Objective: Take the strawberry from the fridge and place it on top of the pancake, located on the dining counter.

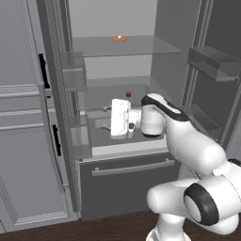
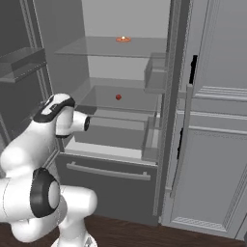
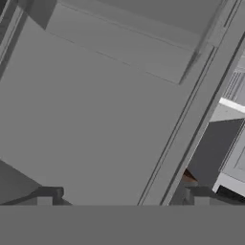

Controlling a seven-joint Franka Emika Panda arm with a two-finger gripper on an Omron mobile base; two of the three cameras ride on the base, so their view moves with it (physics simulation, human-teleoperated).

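Observation:
The fridge (image 1: 127,174) stands open in front of me, its pale grey inside and glass shelves showing. The strawberry (image 1: 128,94) is a small red dot lying far back on the middle shelf, also seen as the strawberry (image 2: 118,97) in the right base view. My gripper (image 1: 106,118) is inside the fridge just above the lower shelf. It points left, in front of and below the strawberry, apart from it. In the hand view the fingertips (image 3: 45,196) stand wide apart with nothing between them, facing a plain grey fridge surface. The pancake and the dining counter are out of view.
A small flat orange thing (image 1: 119,38) lies on the top glass shelf. Door bins (image 1: 214,63) hang on the open right door, and more bins (image 2: 24,60) on the left door. Grey panelled cabinets (image 1: 23,141) with black handles flank the fridge. The bottom drawer is shut.

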